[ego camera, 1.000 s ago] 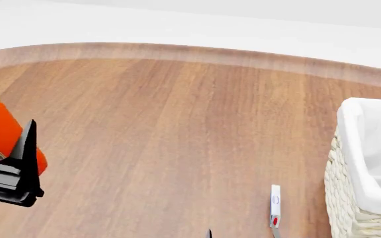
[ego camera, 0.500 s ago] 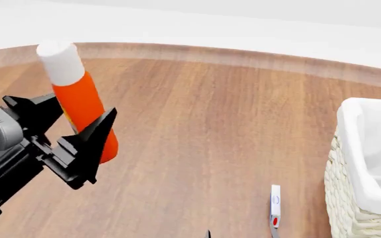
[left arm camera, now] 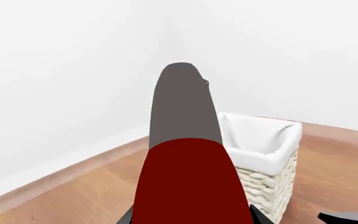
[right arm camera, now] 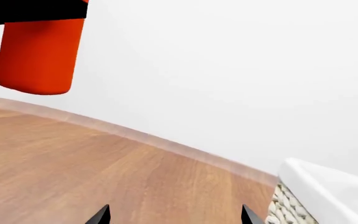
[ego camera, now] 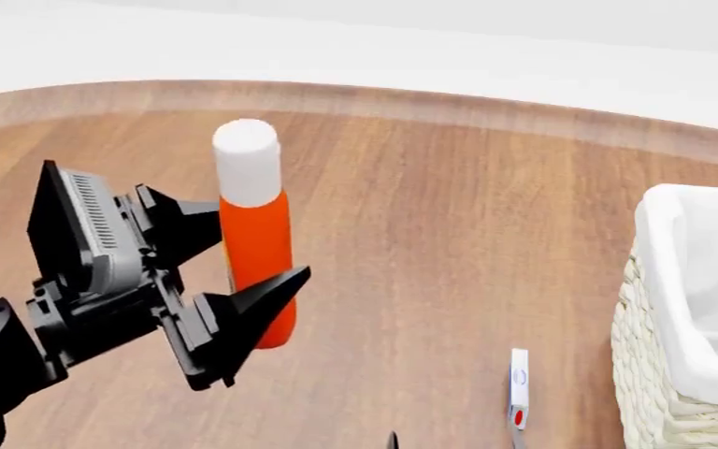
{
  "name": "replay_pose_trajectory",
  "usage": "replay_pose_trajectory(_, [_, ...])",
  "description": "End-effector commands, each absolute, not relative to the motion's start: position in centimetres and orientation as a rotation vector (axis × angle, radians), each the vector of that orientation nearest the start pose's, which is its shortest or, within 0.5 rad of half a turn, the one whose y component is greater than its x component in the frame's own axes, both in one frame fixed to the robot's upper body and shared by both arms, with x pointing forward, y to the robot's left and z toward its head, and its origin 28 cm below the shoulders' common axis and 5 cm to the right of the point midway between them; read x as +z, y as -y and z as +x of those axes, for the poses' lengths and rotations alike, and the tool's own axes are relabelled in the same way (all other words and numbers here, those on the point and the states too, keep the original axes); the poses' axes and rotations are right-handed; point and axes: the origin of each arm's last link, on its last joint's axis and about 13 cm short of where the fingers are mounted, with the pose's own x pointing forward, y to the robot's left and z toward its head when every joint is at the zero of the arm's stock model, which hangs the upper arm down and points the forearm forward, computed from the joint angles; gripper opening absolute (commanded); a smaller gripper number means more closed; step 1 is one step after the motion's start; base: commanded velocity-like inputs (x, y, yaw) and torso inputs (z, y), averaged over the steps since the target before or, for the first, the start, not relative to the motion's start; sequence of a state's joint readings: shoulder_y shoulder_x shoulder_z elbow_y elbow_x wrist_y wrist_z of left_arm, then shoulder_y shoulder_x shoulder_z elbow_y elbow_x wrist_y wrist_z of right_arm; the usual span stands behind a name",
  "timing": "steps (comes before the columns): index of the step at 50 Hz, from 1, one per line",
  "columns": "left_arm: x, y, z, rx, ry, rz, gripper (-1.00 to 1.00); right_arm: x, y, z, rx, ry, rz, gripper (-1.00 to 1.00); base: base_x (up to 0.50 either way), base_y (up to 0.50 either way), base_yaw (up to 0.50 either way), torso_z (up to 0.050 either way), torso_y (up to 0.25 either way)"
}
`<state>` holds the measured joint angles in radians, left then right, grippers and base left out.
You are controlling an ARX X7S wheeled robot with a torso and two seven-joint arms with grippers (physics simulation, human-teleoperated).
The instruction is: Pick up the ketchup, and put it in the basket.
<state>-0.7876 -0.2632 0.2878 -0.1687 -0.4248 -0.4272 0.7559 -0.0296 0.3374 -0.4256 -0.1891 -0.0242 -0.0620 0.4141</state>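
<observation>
My left gripper [ego camera: 259, 245] is shut on the ketchup [ego camera: 257, 245], an orange-red bottle with a white cap, and holds it upright, clear above the wooden surface, left of centre. In the left wrist view the ketchup [left arm camera: 188, 177] fills the middle, dark and shaded, with a finger on each side. The right wrist view shows the ketchup's [right arm camera: 39, 51] bottom hanging in the air. The basket [ego camera: 677, 281], cream wicker with a white liner, stands at the right edge, well apart from the bottle. My right gripper [right arm camera: 174, 215] is open and empty, low over the wood.
The wooden surface [ego camera: 459, 215] ends in a curved edge against a white wall at the back. A thin white strip with a red dot [ego camera: 518, 388] shows near the bottom, left of the basket. The basket also shows in the left wrist view [left arm camera: 263, 149] and the right wrist view [right arm camera: 328, 191].
My left gripper has carried the ketchup from the far left edge rightward toward the middle, and the bottle has turned from tilted to upright. The basket and the right arm have not moved.
</observation>
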Motion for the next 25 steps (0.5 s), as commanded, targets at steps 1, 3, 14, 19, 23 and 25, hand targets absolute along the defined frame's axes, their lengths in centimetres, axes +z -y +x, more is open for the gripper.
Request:
replay_pose_trajectory(1, [16.2,-21.2,36.7,-1.095,0.09,0.041,-1.0,5.1,8.7,19.1,0.067,0.171,-0.258,1.0,0.0,0.0,0.0,0.0,0.0])
replay_pose_trajectory(3, [16.0,-21.3,36.9,-1.092,0.084,0.042,-1.0,5.6,8.7,19.2,0.074,0.122,-0.195,1.0,0.0,0.0,0.0,0.0,0.0])
replay_pose_trajectory(14, [16.2,-21.0,36.9,-1.102,0.086,0.032,-1.0,9.7,8.8,18.0,0.096,0.037,-0.183,1.0,0.0,0.0,0.0,0.0,0.001])
replay_pose_trajectory(19, [16.3,-20.8,36.9,-1.104,0.091,0.053,-1.0,11.9,8.8,17.2,0.111,0.053,-0.167,1.0,0.0,0.0,0.0,0.0,0.0])
replay_pose_trajectory(23, [16.2,-20.7,37.0,-1.103,0.088,0.049,-1.0,13.7,8.6,16.5,0.131,0.079,-0.158,1.0,0.0,0.0,0.0,0.0,0.0])
replay_pose_trajectory(25, [16.2,-20.7,37.0,-1.103,0.088,0.051,-1.0,14.5,8.5,16.1,0.152,0.088,-0.142,1.0,0.0,0.0,0.0,0.0,0.0])
